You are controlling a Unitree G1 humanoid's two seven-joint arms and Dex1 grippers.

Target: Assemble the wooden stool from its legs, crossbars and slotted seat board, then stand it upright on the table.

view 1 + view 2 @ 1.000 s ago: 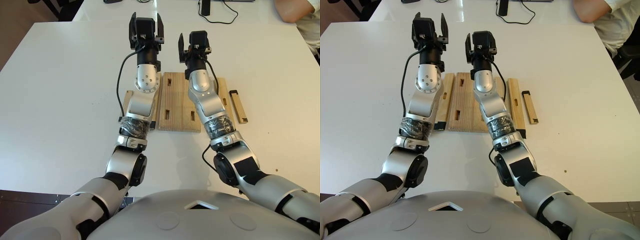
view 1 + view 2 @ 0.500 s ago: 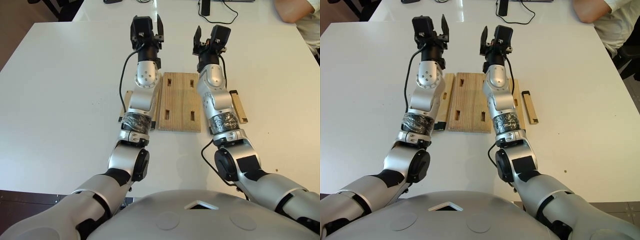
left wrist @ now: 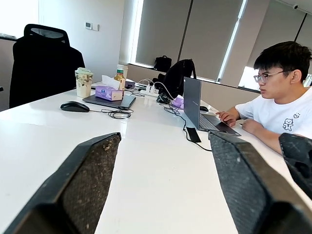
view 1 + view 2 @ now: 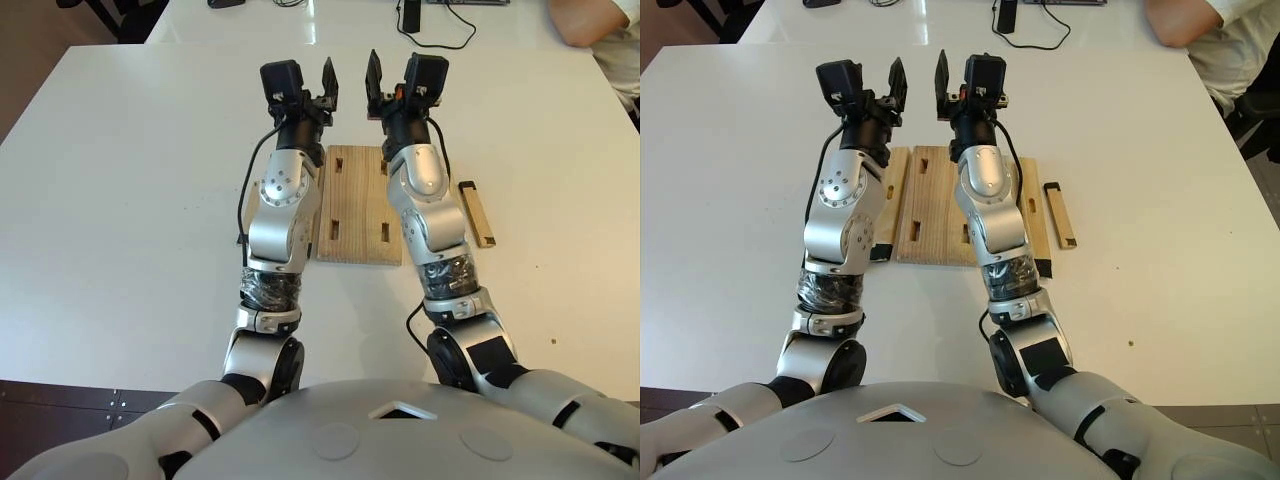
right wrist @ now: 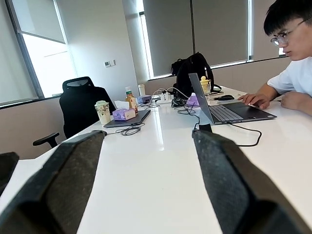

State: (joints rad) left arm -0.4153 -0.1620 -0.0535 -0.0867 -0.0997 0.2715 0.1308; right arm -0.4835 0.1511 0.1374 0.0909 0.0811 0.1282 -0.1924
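Left pincer [image 4: 303, 84] and right pincer [image 4: 397, 80] gape wide, empty, near the far end of the pale slotted wooden seat board [image 4: 358, 205], lying lengthwise between both arms.

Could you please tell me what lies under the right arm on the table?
A slotted wooden piece lies flat beside the seat board. The right arm covers its inner edge and the board's right edge.
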